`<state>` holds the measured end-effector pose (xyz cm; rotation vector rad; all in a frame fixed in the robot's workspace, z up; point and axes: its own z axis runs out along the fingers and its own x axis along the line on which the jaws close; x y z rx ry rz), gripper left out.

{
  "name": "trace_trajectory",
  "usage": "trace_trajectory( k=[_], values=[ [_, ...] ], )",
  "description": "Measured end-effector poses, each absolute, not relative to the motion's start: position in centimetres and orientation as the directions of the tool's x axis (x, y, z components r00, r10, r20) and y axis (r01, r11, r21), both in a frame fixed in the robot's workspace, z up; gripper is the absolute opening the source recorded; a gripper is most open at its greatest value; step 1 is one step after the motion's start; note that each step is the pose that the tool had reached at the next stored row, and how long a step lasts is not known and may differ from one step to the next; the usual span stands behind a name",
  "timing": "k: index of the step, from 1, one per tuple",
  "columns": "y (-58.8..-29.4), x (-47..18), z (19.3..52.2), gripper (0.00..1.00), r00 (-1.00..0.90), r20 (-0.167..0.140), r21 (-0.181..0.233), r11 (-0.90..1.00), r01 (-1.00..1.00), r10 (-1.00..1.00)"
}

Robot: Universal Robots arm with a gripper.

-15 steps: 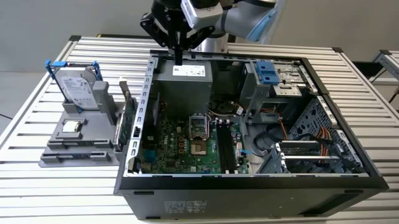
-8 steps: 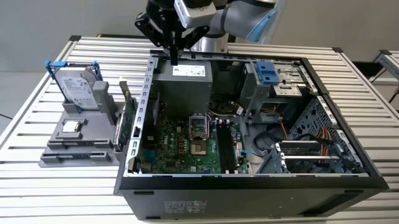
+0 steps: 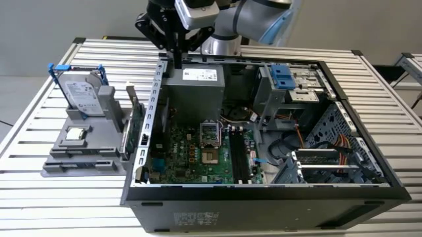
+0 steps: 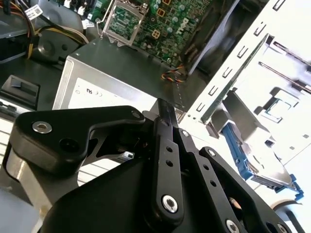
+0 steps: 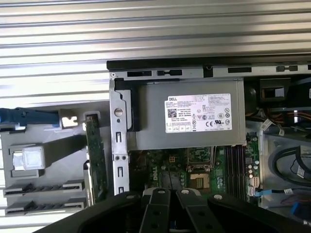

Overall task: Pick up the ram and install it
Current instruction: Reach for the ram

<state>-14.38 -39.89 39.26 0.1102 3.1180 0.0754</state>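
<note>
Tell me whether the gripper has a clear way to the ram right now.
Probably yes. The ram stands on edge in the front slots of the grey holder, outside the computer case, top edge uncovered. The gripper hangs above the case's wall with nothing between them, and that wall stands away from the ram.

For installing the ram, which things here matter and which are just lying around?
Job: thin ram stick upright in the grey holder; dark memory slots on the green motherboard; shut black hand.
Lying about: silver hard drive, small square silver processor chip, grey power supply box.
</note>
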Motion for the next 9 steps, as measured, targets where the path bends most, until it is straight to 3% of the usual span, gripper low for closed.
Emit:
trace_trajectory(
  k=[9],
  values=[
    [-39.9,-15.6,39.3,0.0,-0.997,-0.019,0.049,0.996,0.07,0.071]
  ],
)
